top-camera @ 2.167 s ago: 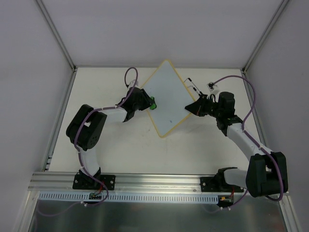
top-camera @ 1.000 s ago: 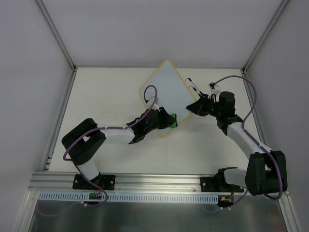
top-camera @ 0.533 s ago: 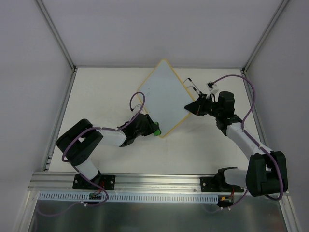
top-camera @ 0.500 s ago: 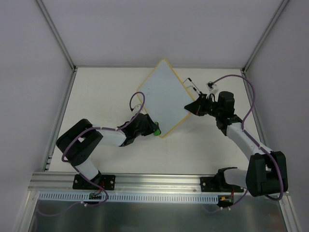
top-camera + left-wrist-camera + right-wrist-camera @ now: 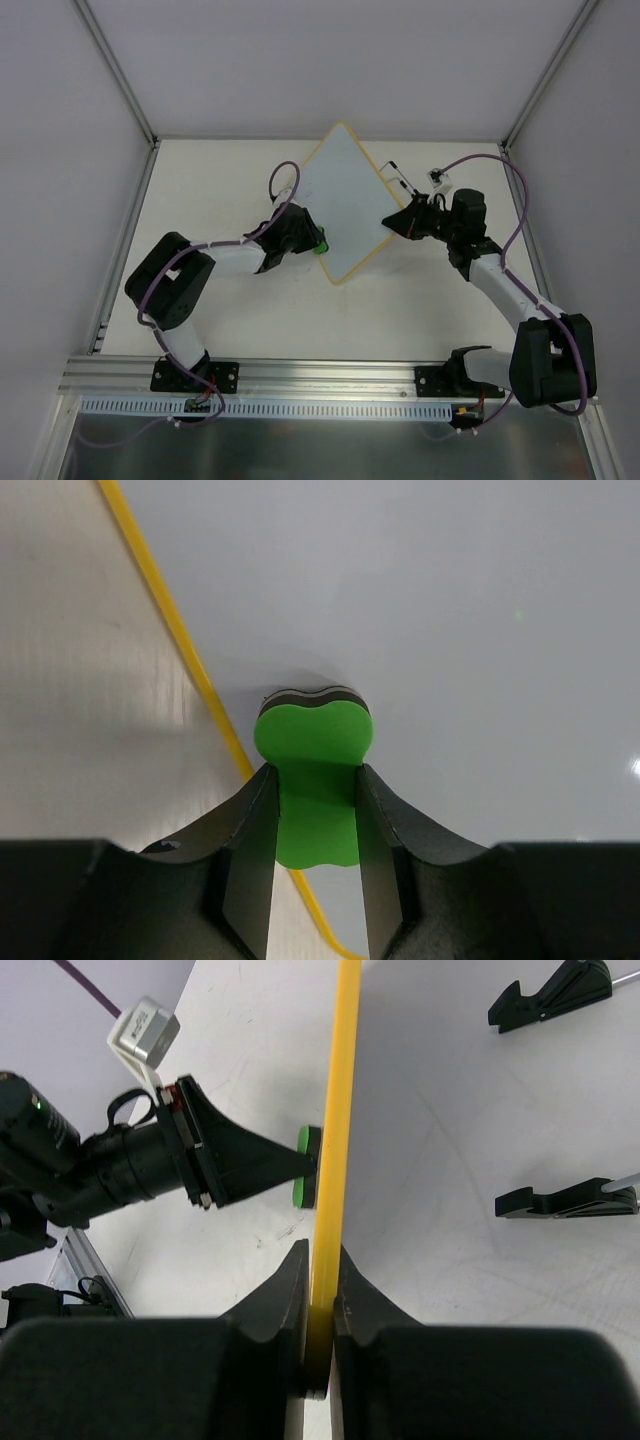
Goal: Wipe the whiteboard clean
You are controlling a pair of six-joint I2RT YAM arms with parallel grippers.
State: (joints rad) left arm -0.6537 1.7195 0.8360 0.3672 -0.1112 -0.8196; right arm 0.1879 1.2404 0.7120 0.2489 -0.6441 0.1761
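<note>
Table (image 5: 200, 200) spreads pale under both of your arms, and the whiteboard (image 5: 345, 200) sits near its middle towards the far side, turned so that it reads as a diamond from the overhead camera, with one corner pointing at the back wall and one pointing at you. Its face (image 5: 450, 630) shows as plain grey-white inside the thin yellow frame. From these views you can tell that it is raised at the held corner. Your left arm (image 5: 230, 262) reaches in from the left and your right arm (image 5: 500, 280) bends in from the right, so the board lies between the two wrists. Your right gripper (image 5: 395, 222) is at the board's right-hand corner. In the right wrist view its fingers (image 5: 320, 1255) are clamped on the yellow frame (image 5: 335, 1110), one on each side, and the board is seen edge-on. Your left gripper (image 5: 308, 243) is at the board's lower left edge, fingers (image 5: 315, 780) pinched on the waist of the green eraser (image 5: 313, 740). The eraser's dark felt end presses on the board's face just inside the frame. From the right wrist it shows as a green sliver (image 5: 305, 1165) touching the board's left side. Two black feet (image 5: 560, 1200) show on the opposite side of that edge.
</note>
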